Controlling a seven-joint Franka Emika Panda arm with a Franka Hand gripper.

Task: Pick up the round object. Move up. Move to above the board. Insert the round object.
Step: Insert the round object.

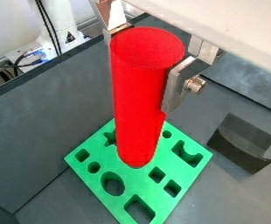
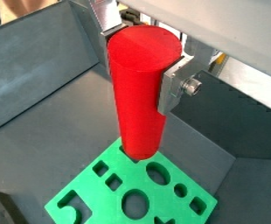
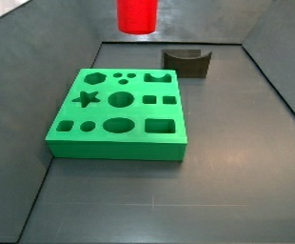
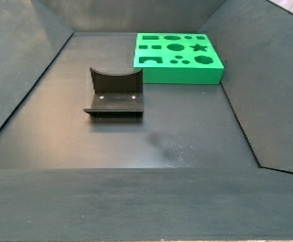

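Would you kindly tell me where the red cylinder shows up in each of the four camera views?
Wrist view: red cylinder fills the centre, in the gripper, above the green board.
Wrist view: same, centre.
Side view: only its lower end, at the top edge.
Side view: not in it.
Shared landmark: the green board.

Bright red cylinder point(image 1: 142, 92), plain. Bright green board point(image 3: 118, 112), holes showing dark. Silver gripper point(image 2: 144, 54) plates; dark olive-brown block point(image 4: 113, 93); dark grey tabletop point(image 4: 175, 142).
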